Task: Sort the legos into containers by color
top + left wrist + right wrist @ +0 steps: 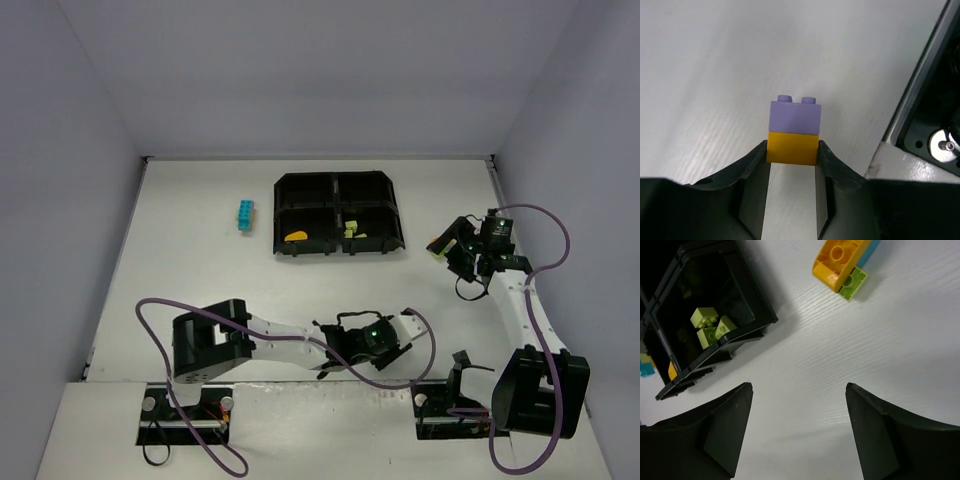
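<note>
1. Orange lego (pixel 792 148) with a purple lego (pixel 794 116) stacked on top, studs up. It is at 6 o'clock from the black tray (pixel 305 192), well apart from it, near the arm bases.
2. Left end effector (pixel 793 146) is closed onto the orange lego, with a finger touching each side. The purple lego sits clear above the fingers.
3. Tray contents: second orange lego (pixel 296 236) in the near-left compartment, lime legos (pixel 351 228) in the near-right.
4. Cyan lego (pixel 245 214) lies on the desk (pixel 200 270), at 9 o'clock from the tray.
5. Mixed clump (pixel 840 260) of orange, lime and cyan lies on the desk, at 3 o'clock from the tray.
6. Right end effector (pixel 798 387) is spread wide and holds nothing. The clump is at its 1 o'clock.
</note>
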